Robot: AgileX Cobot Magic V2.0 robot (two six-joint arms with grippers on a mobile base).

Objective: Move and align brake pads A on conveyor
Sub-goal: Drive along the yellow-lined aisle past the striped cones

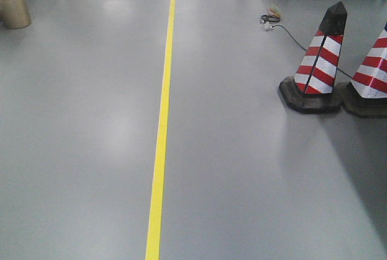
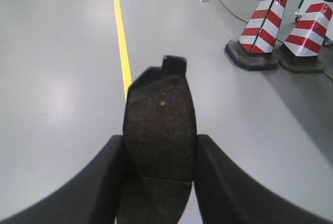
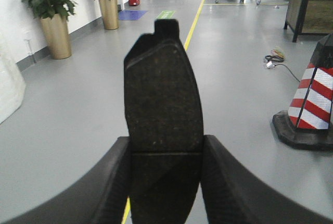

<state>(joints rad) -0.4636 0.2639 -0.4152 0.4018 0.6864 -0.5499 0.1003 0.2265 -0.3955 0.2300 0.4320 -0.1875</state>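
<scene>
We are mid-transfer: our left gripper (image 2: 158, 182) has its fingers (image 2: 104, 182) pinching 1 brake pad (image 2: 160, 130), and our right gripper (image 3: 165, 182) pinches another brake pad (image 3: 164, 114), both pointing to 12 o'clock above the grey floor (image 1: 78, 151). No conveyor is visible, so placing and aligning remain. Counted: 2 pads, 2 striped cones (image 1: 318, 60).

A floor line (image 1: 162, 127) runs front to back across the floor (image 1: 78, 151); two cones (image 1: 318, 60) stand side by side to its right, a cable (image 1: 290, 35) trailing behind them
</scene>
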